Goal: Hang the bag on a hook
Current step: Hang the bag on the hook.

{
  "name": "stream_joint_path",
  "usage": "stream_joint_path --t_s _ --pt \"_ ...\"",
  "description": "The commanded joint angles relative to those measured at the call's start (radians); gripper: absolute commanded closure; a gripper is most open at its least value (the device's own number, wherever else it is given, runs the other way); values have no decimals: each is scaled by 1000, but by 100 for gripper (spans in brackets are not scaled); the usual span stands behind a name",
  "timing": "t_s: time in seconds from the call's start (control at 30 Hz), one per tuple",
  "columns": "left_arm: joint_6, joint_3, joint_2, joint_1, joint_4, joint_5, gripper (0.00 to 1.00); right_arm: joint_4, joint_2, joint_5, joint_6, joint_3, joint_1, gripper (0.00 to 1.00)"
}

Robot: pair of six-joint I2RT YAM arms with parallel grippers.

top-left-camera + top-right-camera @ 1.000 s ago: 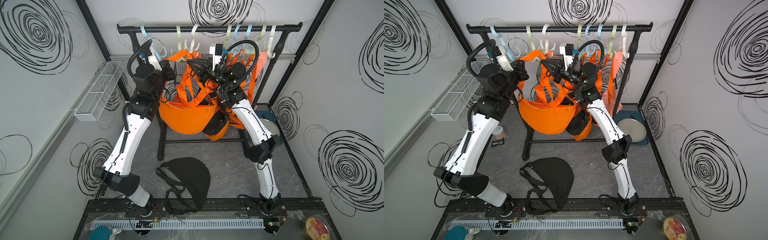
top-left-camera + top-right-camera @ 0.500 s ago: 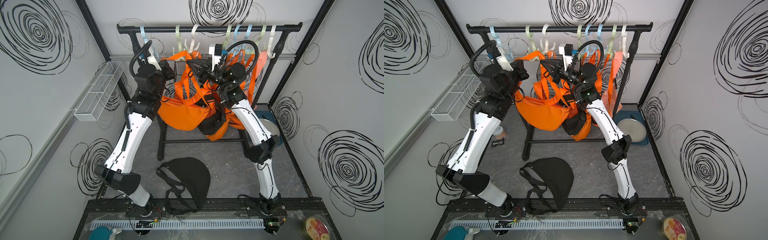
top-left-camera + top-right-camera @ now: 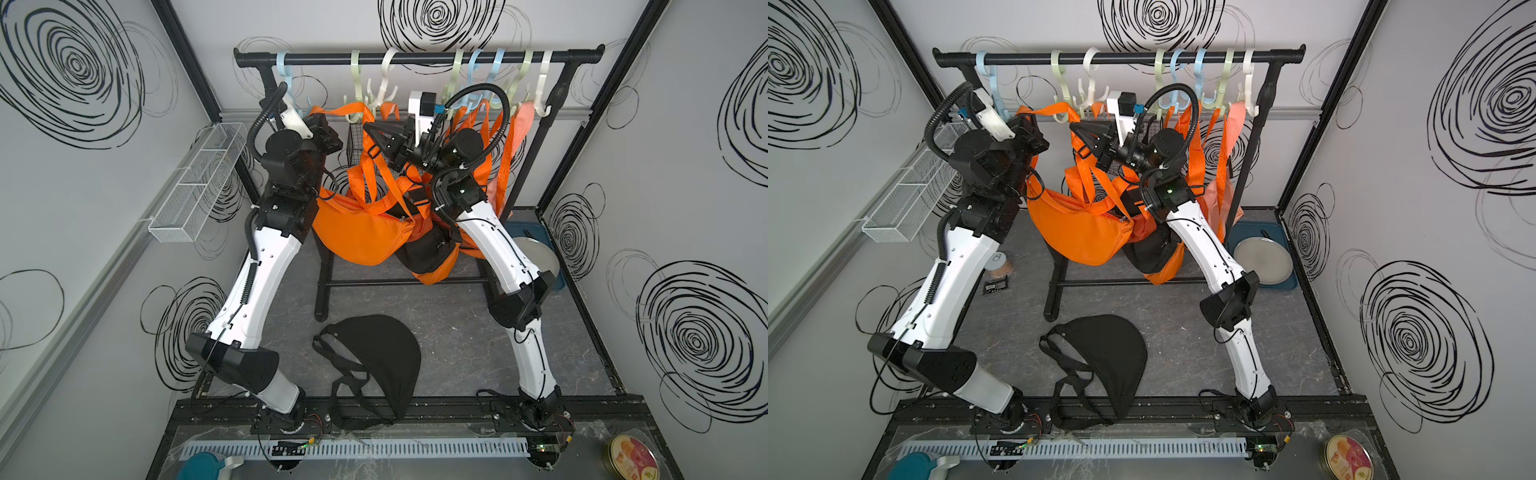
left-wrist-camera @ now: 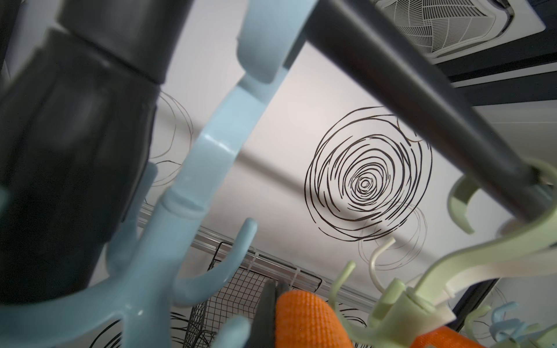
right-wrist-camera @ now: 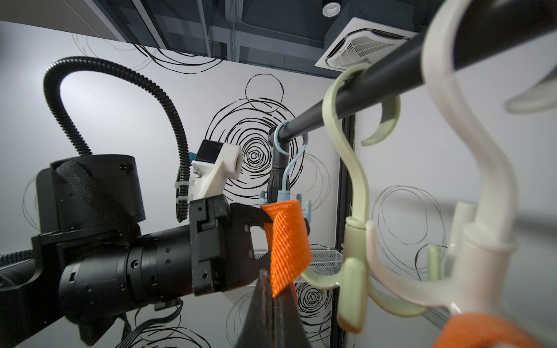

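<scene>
Woven orange strap [image 5: 286, 241], curved plastic hook [image 5: 355, 241], matte black rail [image 5: 410, 63]

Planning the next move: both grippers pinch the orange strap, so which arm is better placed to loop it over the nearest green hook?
Probably right. The right gripper pinches the orange strap up beside the green hook, near its prongs; the left gripper grips further along the strap.

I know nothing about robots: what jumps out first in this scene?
A bright orange bag dangles mid-scene below a black rail of pastel hooks, its strap pinched by the left end effector and right end effector. A black bag lies on the floor between the arms.
</scene>
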Motion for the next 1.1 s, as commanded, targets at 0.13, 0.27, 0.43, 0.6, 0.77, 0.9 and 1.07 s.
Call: stream_joint_path --t_s 0.13,0.27,0.43,0.6,0.77,0.9,1.07 --pt "-21 107 68 10 20 19 100 38 -38 13 -10 27 3 100" --pt "-13 126 71 9 34 14 100 44 -40 10 -9 28 3 100" --pt "-16 160 103 9 6 22 100 63 -40 21 -9 27 3 100" --pt "-16 216 128 9 6 27 100 73 -44 19 -8 28 5 100" --pt "-16 219 133 4 10 29 100 73 -45 18 -9 29 4 100" --pt "-13 207 147 5 -19 30 100 71 -42 19 -9 29 3 100" --pt "-15 238 171 11 -31 43 100 86 -51 21 -11 34 3 100"
